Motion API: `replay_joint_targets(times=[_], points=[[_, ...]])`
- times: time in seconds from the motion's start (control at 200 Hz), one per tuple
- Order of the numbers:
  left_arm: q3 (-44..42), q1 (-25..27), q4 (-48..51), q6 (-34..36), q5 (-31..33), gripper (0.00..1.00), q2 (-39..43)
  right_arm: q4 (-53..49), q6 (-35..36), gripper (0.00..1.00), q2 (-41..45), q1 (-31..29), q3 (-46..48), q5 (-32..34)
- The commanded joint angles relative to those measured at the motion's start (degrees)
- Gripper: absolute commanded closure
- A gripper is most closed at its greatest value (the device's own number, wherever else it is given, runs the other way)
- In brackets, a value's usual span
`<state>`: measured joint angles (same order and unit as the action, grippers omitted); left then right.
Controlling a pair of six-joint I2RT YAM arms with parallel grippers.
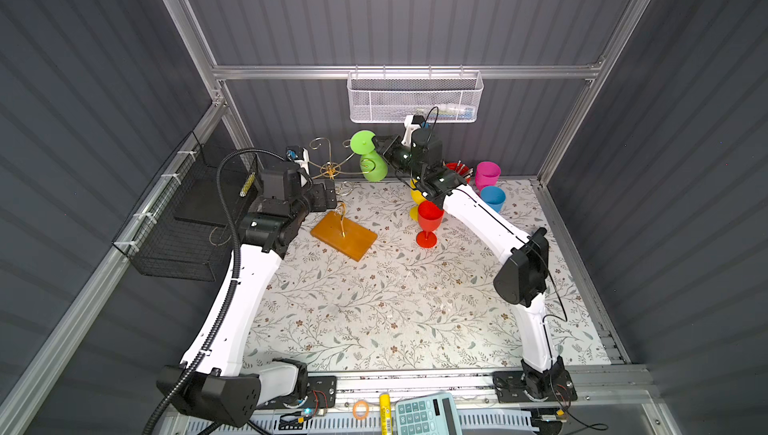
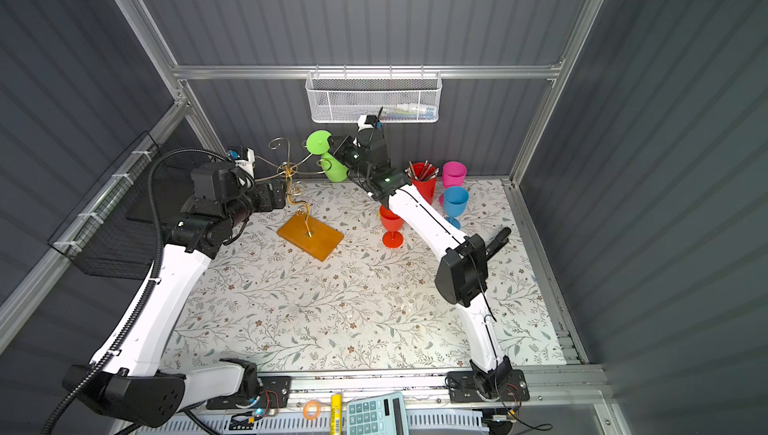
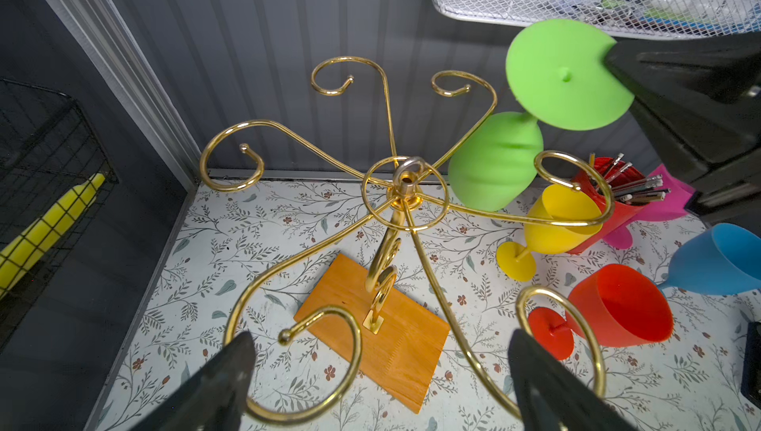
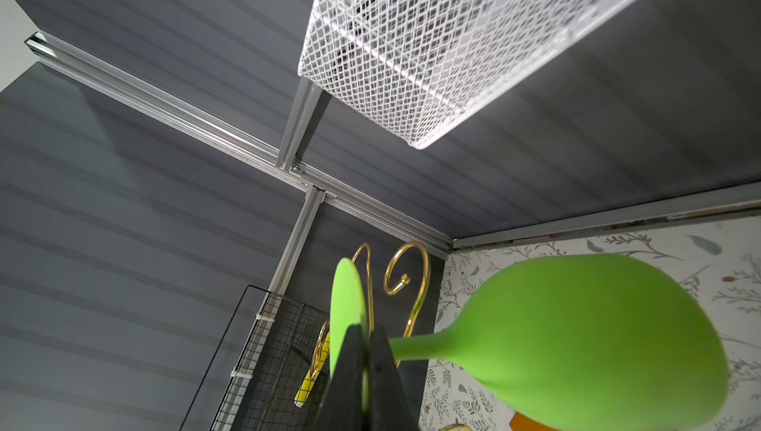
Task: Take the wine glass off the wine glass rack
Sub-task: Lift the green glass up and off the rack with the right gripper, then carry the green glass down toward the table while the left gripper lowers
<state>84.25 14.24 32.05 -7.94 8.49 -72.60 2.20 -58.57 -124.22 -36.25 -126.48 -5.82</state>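
Right claw [image 4: 367, 332] clamps foot of green wine glass [image 4: 576, 338] beside rack [image 3: 405, 177]; left claw [image 3: 381, 336] gapes.

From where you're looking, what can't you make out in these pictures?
Yellow glass: mostly behind the right arm in a top view.
White basket: contents too small and behind mesh in both top views.
Yellow thing in the black wire basket: left wrist view, veiled by wire, cut by the edge.
Right gripper pinching the green glass by its foot: its body cut off by the edge, right wrist view.

White arms [image 1: 245, 287], black joints [image 1: 521, 270], corrugated black cable [image 1: 226, 212]
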Motion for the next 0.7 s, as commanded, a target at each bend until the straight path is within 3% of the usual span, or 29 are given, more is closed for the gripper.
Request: replay_joint_targets(times=[0.0,0.3,0.69], points=[[-0.3,1.0,0.8,1.0,1.3,0.04,1.4,3.3,2.8,1.00,5.1,1.2,3.5,0.4],[2.4,2.2,2.7,-1.4,3.0,0.04,1.8,9.6,7.5,1.00,18.9,4.7,22.1,0.0],[-5.0,2.2,12.7,-16.5,3.0,0.05,10.7,11.3,28.6,1.00,44.5,1.9,53.1,1.5]])
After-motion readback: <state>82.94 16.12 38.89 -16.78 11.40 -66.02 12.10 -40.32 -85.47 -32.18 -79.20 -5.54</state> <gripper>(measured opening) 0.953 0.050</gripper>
